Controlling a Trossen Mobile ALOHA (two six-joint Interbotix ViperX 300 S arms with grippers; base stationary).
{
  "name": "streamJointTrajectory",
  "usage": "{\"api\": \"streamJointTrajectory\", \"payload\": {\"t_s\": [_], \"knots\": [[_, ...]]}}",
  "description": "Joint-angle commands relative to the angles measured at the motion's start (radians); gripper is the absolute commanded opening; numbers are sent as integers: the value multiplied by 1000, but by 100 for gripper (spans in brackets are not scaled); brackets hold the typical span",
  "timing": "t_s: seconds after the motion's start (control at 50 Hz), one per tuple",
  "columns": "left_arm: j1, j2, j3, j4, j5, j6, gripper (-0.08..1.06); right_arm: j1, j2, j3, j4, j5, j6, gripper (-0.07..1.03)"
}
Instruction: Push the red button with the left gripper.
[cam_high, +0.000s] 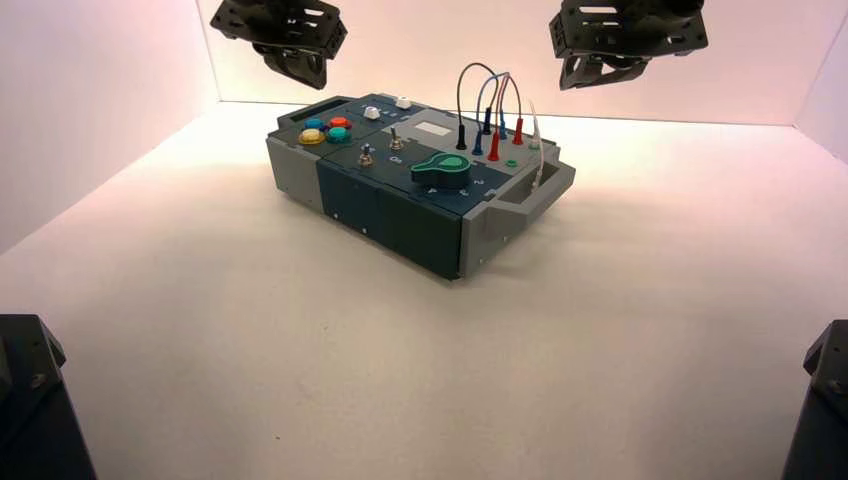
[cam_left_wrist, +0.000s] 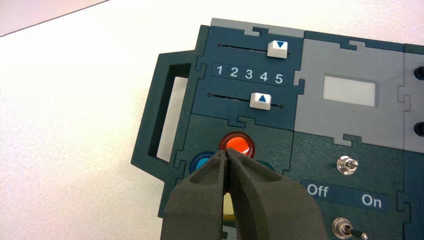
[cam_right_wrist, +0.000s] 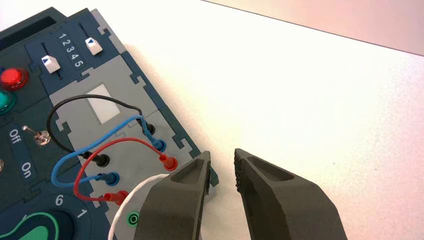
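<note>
High view: left gripper (cam_high: 304, 72) above the box's (cam_high: 405, 222) button end; right gripper (cam_high: 600, 75) parked beyond the box, on the right.

Left wrist view: fingertips together — red button (cam_left_wrist: 237, 144) just beyond them, beside the blue button (cam_left_wrist: 202, 162).

Right wrist view: right gripper's fingers parted — nothing between.

Left gripper (cam_left_wrist: 226, 152): fingers together | right gripper (cam_right_wrist: 222, 154): fingers apart | arm joints: mostly out of view

Bright, pinkish light floods the pale tabletop (cam_high: 300, 370), nearly white toward the back wall (cam_high: 480, 60), with only soft, faint shadows beside the box (cam_high: 400, 220).
</note>
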Motion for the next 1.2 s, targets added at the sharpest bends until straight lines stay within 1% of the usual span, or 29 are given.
{"api": "streamJointTrajectory", "payload": {"t_s": [0.02,0.24,0.5,0.78,1.2], "knots": [[-8,-11,-28,-3,-23,-3,-3,0,-14,-23,0,-6,2,28],[-15,0,-38,-8,-38,-5,-3,2,-14,-23,0,-5,2,28],[-37,25,-48,-9,-28,-6,-3,0,-14,-23,0,-5,2,28],[-37,35,-37,-8,-26,-9,-3,2,-14,-23,0,-5,2,28],[-37,66,-44,-11,-26,-15,-3,2,-14,-23,0,-5,2,28]]}}
